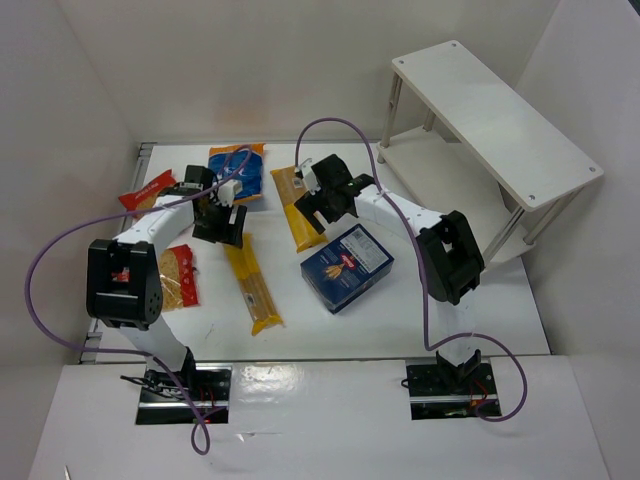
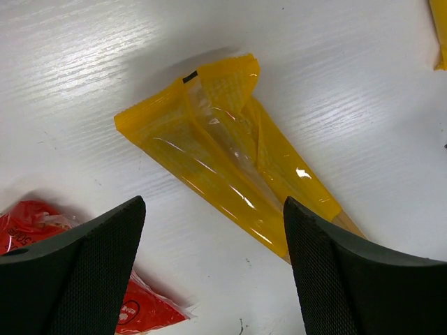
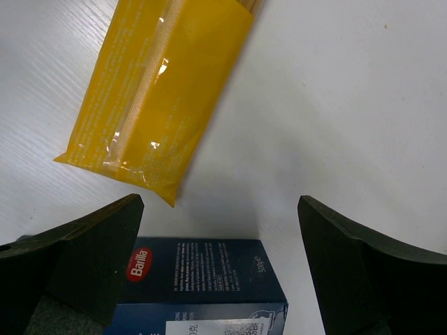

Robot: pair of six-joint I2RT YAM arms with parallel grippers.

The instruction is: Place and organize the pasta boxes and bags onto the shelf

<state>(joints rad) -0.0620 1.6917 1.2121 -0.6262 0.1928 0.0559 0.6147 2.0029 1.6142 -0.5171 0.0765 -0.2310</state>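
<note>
Spaghetti packet (image 2: 223, 164) below spread left fingers (image 2: 84, 269), red bag (image 2: 28, 225) beside, blue box (image 3: 202, 271) near spread right fingers (image 3: 77, 258)

Tally from the top view: six pasta packs, one white shelf (image 1: 490, 112).
One dark blue pasta box (image 1: 347, 267). One blue bag with orange ends (image 1: 238, 165). Two red bags, far one (image 1: 146, 190) and near one (image 1: 180, 277). Two yellow spaghetti packets, left one (image 1: 252, 285) and right one (image 1: 297, 208). Boxes against bags: one to five. Shelf tiers: two.
</note>
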